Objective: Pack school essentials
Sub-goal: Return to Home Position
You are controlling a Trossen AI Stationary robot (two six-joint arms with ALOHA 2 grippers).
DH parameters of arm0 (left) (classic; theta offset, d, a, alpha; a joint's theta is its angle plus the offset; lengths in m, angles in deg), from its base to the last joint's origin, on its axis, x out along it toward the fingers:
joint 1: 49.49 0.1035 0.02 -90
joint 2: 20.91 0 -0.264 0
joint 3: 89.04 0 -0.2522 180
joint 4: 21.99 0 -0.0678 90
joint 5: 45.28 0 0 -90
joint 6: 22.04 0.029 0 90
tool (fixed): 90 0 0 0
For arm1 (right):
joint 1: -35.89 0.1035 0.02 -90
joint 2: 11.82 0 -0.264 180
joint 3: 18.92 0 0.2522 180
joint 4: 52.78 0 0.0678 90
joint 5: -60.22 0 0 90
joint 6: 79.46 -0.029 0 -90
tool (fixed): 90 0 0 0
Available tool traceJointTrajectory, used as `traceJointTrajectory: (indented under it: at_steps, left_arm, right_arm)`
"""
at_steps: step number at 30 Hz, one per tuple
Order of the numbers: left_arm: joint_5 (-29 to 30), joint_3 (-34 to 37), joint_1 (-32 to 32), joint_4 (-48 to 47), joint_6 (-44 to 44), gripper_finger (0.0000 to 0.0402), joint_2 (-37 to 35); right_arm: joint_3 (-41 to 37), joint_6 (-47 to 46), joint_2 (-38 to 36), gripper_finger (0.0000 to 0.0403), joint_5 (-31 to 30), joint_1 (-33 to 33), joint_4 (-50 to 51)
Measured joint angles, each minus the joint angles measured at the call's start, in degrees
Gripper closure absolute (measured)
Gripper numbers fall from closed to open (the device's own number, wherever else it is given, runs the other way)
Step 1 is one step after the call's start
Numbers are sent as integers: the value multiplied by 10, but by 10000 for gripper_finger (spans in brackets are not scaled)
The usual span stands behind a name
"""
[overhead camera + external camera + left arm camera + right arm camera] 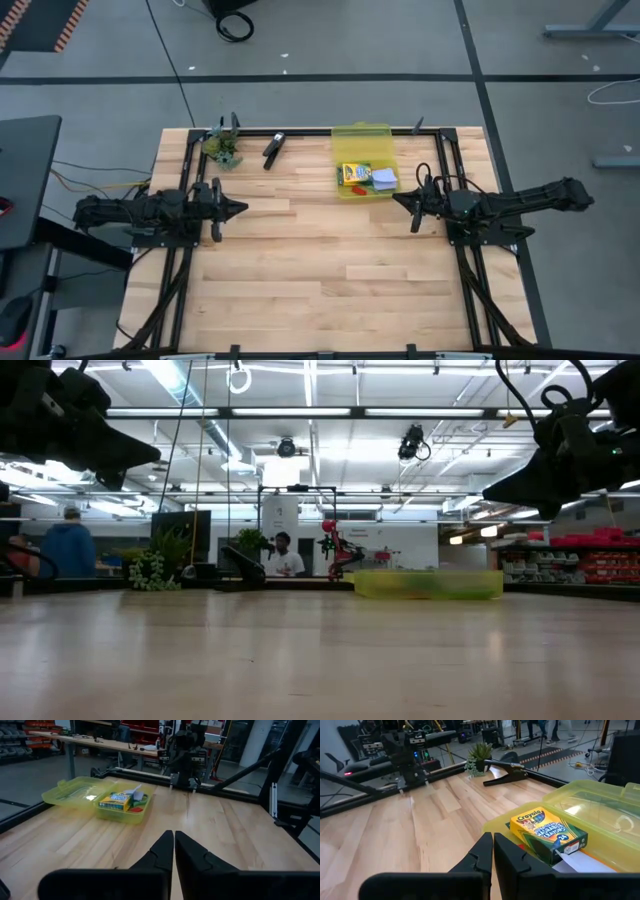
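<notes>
The yellow supply box (347, 193) sits on the wooden table (320, 290) near the far edge, right of centre, just beside the right gripper (396, 200). It is translucent yellow plastic, thin-walled, with rounded corners. Its hinged lid (360, 136) lies folded flat open toward the far edge. The tray's long axis runs left to right across the table; tray and lid together run front to back. Inside, toward the left-arm end, the crayon box (355, 175) lies flat with its printed face up. It is yellow-and-green cardboard with sharp edges, and the wrist views show it tilted slightly on what lies beneath. The light-blue square pad (385, 179) lies beside it at the tray's other end, pale and papery. A small red patch shows through the tray wall in the left wrist view; what it is cannot be told. The left gripper (243, 208) hangs above the table's left side, well apart from the box, pointing toward the right arm. The right gripper points back at it. Each arm's dark fingers are pressed together and hold nothing. A black clip (273, 149) and a small plant (225, 151) rest near the far edge, left of the box.
</notes>
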Motion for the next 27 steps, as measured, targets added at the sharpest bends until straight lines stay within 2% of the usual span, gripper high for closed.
traceJointTrajectory:
  at_steps: [15, 27]
  left_arm:
    - [0, 0, 0, 1, 0, 383, 0]
    - [0, 0, 0, 1, 0, 370, 0]
  right_arm:
    - [0, 0, 0, 382, 0, 0, 0]
    - [0, 0, 0, 382, 0, 0, 0]
